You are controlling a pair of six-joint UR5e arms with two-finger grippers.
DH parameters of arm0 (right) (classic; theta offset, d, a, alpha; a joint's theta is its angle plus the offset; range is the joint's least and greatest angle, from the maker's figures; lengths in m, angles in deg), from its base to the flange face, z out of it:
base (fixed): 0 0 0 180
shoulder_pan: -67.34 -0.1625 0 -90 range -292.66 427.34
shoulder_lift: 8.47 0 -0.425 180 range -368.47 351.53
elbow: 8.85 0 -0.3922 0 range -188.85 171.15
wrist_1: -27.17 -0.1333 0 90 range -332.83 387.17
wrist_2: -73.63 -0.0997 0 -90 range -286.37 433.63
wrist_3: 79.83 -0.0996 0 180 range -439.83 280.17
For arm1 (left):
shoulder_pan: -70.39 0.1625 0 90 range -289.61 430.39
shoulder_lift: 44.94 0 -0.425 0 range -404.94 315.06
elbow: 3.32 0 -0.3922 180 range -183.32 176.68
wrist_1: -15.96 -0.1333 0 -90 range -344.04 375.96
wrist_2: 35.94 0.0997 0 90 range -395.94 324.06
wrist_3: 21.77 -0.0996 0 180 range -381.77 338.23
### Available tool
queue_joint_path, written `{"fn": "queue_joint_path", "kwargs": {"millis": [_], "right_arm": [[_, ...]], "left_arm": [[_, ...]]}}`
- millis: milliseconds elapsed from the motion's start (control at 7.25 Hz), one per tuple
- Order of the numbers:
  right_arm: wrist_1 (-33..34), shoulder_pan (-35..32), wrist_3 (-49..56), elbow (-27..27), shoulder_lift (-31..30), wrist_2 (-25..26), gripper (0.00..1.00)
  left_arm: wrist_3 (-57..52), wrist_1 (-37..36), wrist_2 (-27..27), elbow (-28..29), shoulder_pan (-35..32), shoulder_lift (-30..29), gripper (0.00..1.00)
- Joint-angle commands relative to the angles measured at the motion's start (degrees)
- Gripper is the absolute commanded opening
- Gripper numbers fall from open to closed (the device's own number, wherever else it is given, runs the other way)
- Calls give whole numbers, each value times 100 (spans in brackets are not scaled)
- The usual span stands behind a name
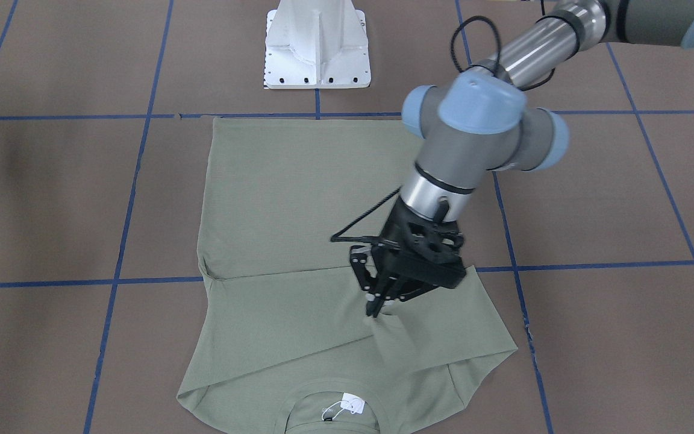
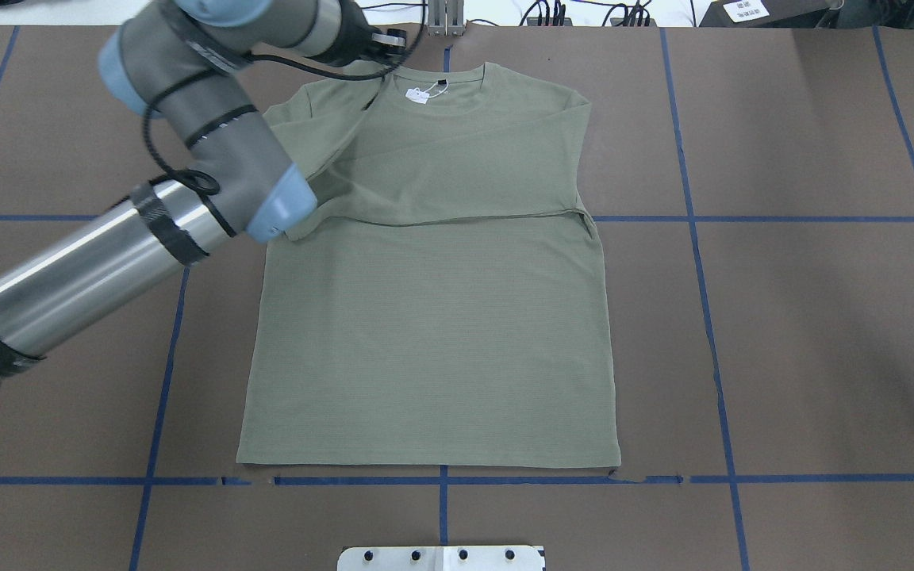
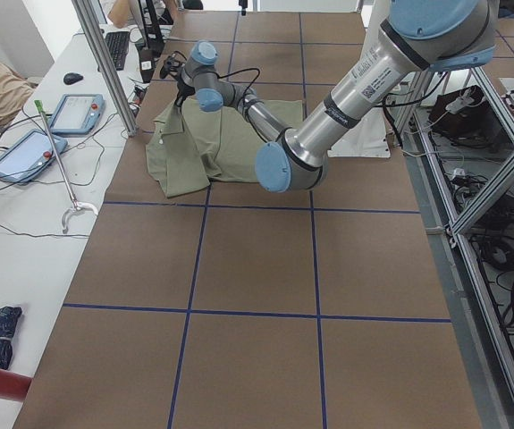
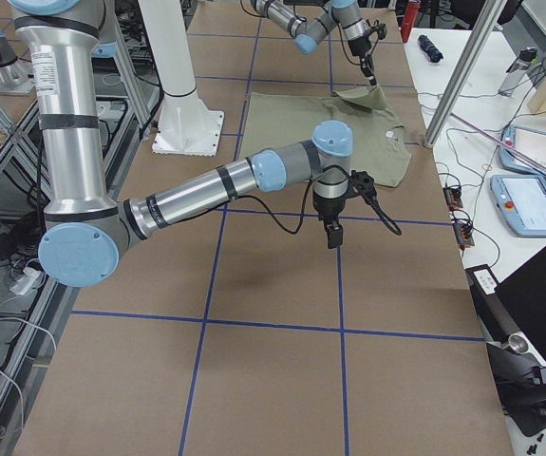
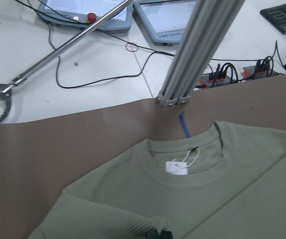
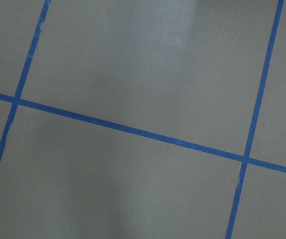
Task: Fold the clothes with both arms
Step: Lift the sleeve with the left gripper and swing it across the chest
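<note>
front cam looks steeply down, close in; overhead faces the opposite way; both share the shirt (image 1: pixel 287 199); side cams look along the table (image 3: pixel 257 357) from either end

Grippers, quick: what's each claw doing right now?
Left gripper: closed, pinching the green shirt.
Right gripper: above the table; open or closed cannot be told.
</note>
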Motion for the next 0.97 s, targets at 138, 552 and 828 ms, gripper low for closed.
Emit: {"fn": "queue_joint_path", "kwargs": {"millis": [138,552,828], "right_arm": [[0,-5,-9,0,-2,0,100],[0,-5,-18,0,7,0,100],[-9,4,-27,17,7,-18,100]], "left_arm": [[146,728,1301,789,1294,-526,0],[-196,996,1611,1065,1789,-773,0],[-119,1783,1594,1057,1834,-651,99]]}}
